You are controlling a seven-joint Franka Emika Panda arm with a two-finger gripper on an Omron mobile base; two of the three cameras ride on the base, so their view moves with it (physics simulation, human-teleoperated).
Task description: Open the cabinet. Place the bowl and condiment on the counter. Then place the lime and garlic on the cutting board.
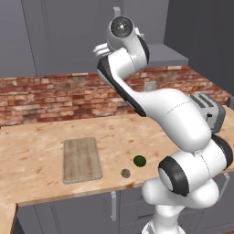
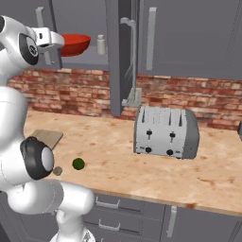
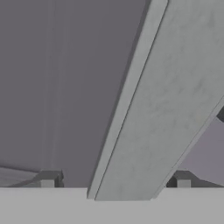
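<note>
The counter [image 1: 41, 137] stretches wide in front of me, light tan and mottled, backed by a red brick wall [image 1: 45, 98]. Above it hangs the grey cabinet [image 2: 189, 33]; in the right base view one door [image 2: 124, 56] stands swung out edge-on with its long silver handle [image 2: 134, 61] facing me, and the shelf inside is exposed. My arm reaches up toward that cabinet, and my gripper [image 3: 115, 183] sits close against a pale bar [image 3: 162, 100] that crosses between my two fingertips [image 3: 47, 181]; they stand apart on either side of it, not pressed onto it, so my hand is open. A silver toaster [image 2: 165, 131] stands on the counter to the right. The red bowl [image 2: 75, 43] rests on the cabinet shelf, with a small pale condiment bottle [image 2: 100, 45] just beside it. The cutting board [image 1: 82, 159] lies flat on the counter. The lime [image 1: 140, 160] sits on the counter right of the board, apart from it, and the garlic [image 1: 125, 173] lies near the lime, closer to the counter's front edge.
</note>
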